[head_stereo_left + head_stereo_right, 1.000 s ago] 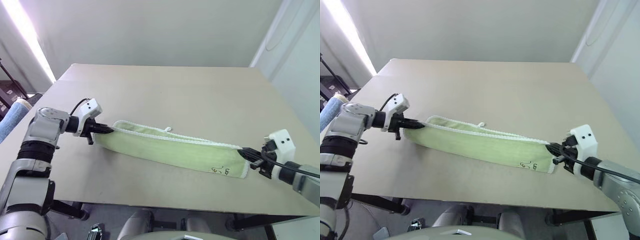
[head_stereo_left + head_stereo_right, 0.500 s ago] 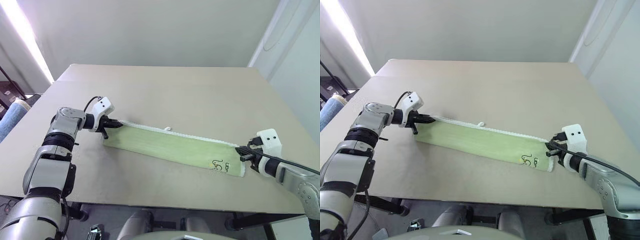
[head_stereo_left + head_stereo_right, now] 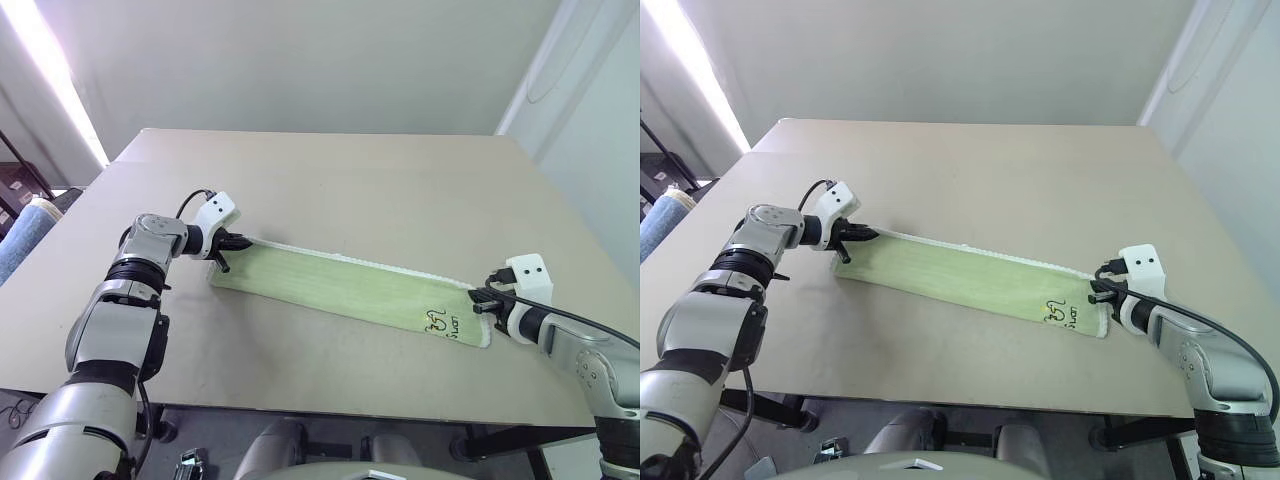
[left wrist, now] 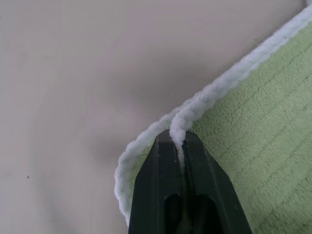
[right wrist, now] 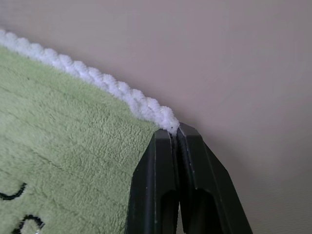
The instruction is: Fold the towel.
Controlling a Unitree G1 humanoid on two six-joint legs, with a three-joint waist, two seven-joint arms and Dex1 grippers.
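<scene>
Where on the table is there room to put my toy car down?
Lots of bare table behind the towel, up to the far edge. A thinner strip lies in front of it. Crowded at the towel's ends, where the left gripper and right gripper pinch its corners.

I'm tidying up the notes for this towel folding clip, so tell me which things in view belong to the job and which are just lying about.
Part of the job:
- towel, flat on the table
- left gripper, shut on one towel corner
- right gripper, shut on the opposite corner

Just lying about:
- rolled blue-and-beige fabric off the table's left side
</scene>
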